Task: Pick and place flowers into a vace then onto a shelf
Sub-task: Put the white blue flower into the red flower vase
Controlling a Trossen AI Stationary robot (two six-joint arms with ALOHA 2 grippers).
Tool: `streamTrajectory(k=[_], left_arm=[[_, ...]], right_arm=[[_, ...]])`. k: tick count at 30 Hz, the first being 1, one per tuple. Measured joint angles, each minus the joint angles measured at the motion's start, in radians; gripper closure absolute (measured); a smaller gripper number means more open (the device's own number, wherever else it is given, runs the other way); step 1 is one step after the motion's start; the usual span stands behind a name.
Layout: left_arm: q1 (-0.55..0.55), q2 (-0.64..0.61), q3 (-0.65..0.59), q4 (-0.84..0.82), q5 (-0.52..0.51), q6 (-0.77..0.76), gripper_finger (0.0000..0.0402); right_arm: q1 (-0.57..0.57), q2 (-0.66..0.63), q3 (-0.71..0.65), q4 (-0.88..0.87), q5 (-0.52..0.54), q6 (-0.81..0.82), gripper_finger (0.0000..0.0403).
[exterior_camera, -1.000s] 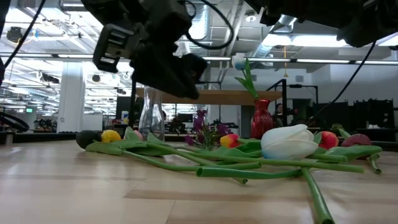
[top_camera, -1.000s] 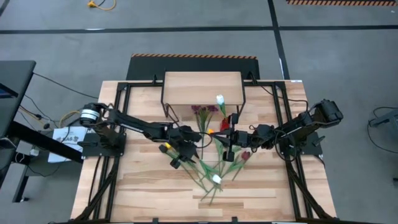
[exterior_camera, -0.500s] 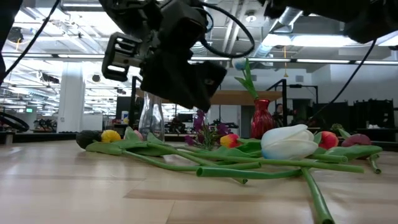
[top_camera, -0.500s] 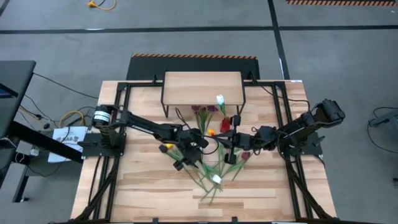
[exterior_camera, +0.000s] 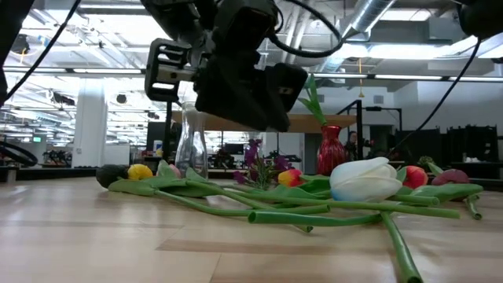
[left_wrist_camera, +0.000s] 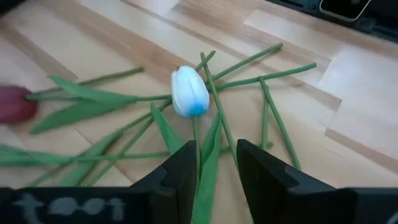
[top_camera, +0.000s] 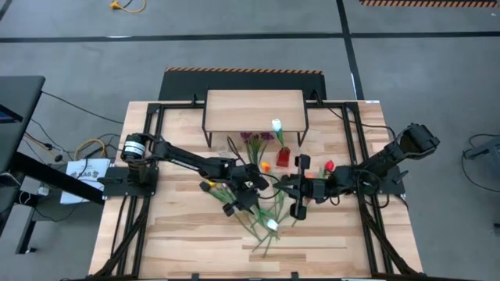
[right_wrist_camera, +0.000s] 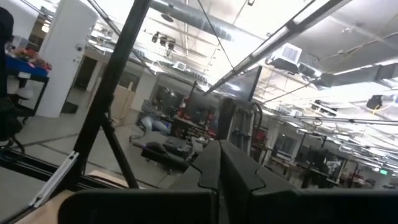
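Note:
Several tulips lie on the table on their stems and leaves: a white one [top_camera: 271, 225] [exterior_camera: 365, 179] [left_wrist_camera: 189, 93], a yellow one [top_camera: 209, 186], an orange one [top_camera: 264, 165] and a red one [top_camera: 328, 165]. A purple sprig [top_camera: 254, 139] lies farther back. A red vase [top_camera: 283, 156] [exterior_camera: 331, 149] in front of the shelf [top_camera: 254, 109] holds a white tulip [top_camera: 276, 125]. My left gripper [top_camera: 247, 199] [left_wrist_camera: 216, 168] hovers open above the white tulip's stem, tilted down. My right gripper [top_camera: 291, 187] [right_wrist_camera: 219, 168] is shut, holds nothing and points slightly upward.
A clear glass vase [exterior_camera: 191, 145] stands on the table behind the yellow tulip [exterior_camera: 140, 170]. Green stems [exterior_camera: 314, 214] cross one another over the middle of the table. Bare wood lies along the near edge [top_camera: 180, 250]. Black frame rails [top_camera: 133, 226] run along both sides.
My left gripper has moved toward the table's right and a little nearer, over the white tulip's stem, and has rolled about its own axis. My right gripper has moved toward the table's near edge and risen a little, uncovering the red tulip. The flowers have stayed put.

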Motion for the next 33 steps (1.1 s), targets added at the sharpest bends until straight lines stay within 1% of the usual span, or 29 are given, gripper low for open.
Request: streamTrajectory(k=[4,7,11,15,19,21,23,27,33], left_arm=[[-0.016,0.000,0.000,0.001,-0.060,0.042,0.0297],[-0.016,0.000,0.000,0.001,-0.075,0.057,0.0297],[-0.009,0.000,0.000,0.023,-0.122,0.057,0.0297],[0.009,0.000,0.000,0.059,-0.130,0.043,0.0297],[0.023,0.000,0.000,0.119,-0.118,-0.031,0.0297],[0.015,0.002,0.000,0.127,-0.114,-0.065,0.0297],[-0.004,0.028,0.002,0.149,-0.116,-0.078,0.0297],[-0.030,0.087,0.006,0.141,-0.111,-0.118,0.0297],[-0.017,0.113,0.016,0.148,-0.093,-0.180,0.0297]], right_arm=[[0.010,0.000,0.000,-0.007,0.062,-0.008,0.0403],[0.021,0.000,0.000,-0.005,0.100,-0.010,0.0403],[0.041,0.000,0.000,0.049,0.160,-0.053,0.0403],[0.068,-0.009,0.000,0.101,0.247,-0.092,0.0403],[0.108,-0.029,0.002,0.094,0.315,-0.094,0.0403],[0.129,-0.030,0.002,0.092,0.323,-0.094,0.0403],[0.148,-0.031,0.002,0.092,0.322,-0.100,0.0403],[0.170,-0.031,0.005,0.099,0.322,-0.121,0.0403],[0.172,-0.031,0.008,0.093,0.322,-0.121,0.0403]])
